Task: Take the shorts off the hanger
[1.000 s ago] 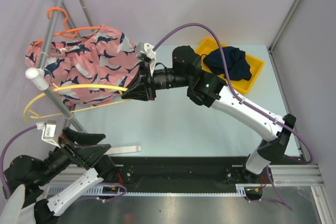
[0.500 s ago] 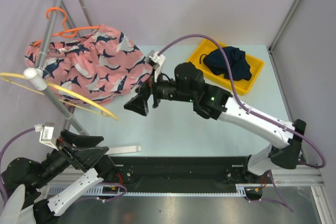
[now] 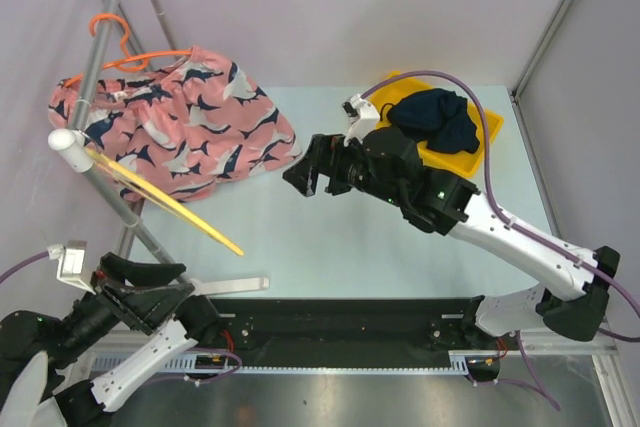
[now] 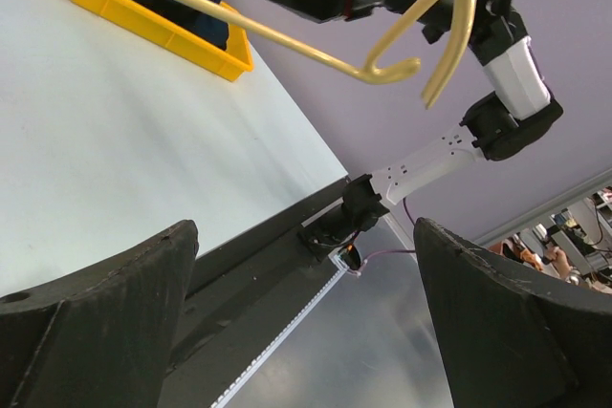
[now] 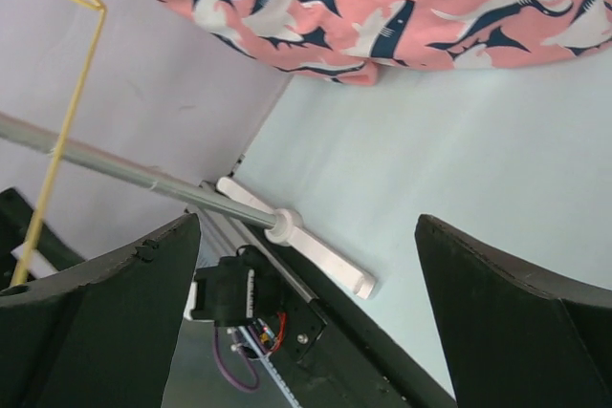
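Along the left side we saw the rail [image 3: 100, 42] run from far to near. The shorts [image 3: 175, 132] hung from it on the far hanger [image 3: 150, 57], and the near hanger [image 3: 170, 205] hung at its near end, in front of them. At the far right of the surface [image 3: 330, 247] stood the tray [image 3: 488, 132], with the second shorts [image 3: 435, 117] inside. The right arm [image 3: 500, 232] reached between the two, and the left arm [image 3: 140, 357] sat at the near left.
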Available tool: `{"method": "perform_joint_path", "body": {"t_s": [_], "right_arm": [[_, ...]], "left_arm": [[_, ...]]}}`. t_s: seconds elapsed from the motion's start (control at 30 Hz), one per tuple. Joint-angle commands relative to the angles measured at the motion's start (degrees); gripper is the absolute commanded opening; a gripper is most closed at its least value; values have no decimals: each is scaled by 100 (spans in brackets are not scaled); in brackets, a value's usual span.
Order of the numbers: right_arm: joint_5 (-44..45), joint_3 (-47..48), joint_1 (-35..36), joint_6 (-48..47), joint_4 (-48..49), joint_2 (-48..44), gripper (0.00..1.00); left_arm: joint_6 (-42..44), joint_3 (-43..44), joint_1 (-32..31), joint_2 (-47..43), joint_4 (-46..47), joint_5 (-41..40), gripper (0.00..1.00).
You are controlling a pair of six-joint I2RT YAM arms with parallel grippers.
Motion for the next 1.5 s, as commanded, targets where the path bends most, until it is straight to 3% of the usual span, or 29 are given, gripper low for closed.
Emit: {"method": "perform_joint_path", "body": {"t_s": [0.0, 0.27, 0.57, 0.9, 1.23, 1.33, 1.47], "right_arm": [[163, 8, -189, 7, 301, 354, 100], [-767, 411, -971, -1011, 1803, 1215, 100], [-1446, 2325, -1077, -2876, 2507, 3131, 100], [-1964, 4339, -1376, -3087, 3149, 4792, 100], [-3027, 5087, -1499, -2393, 4080, 5688, 99], [-3291, 5351, -1455, -2069, 4369, 5892, 92], [-3467, 5615, -1368, -1831, 4573, 6190, 76]], "left_arm": [[69, 126, -16, 163, -44, 51, 100], [402, 73, -16, 102, 184, 166, 100], [1316, 451, -16, 182, 176, 218, 100], [1686, 328, -16, 111, 264, 323, 100], [1616, 406, -16, 357, 185, 236, 100], [1467, 520, -16, 436, -52, -70, 100], [1309, 688, -16, 585, -351, -239, 100]]}}
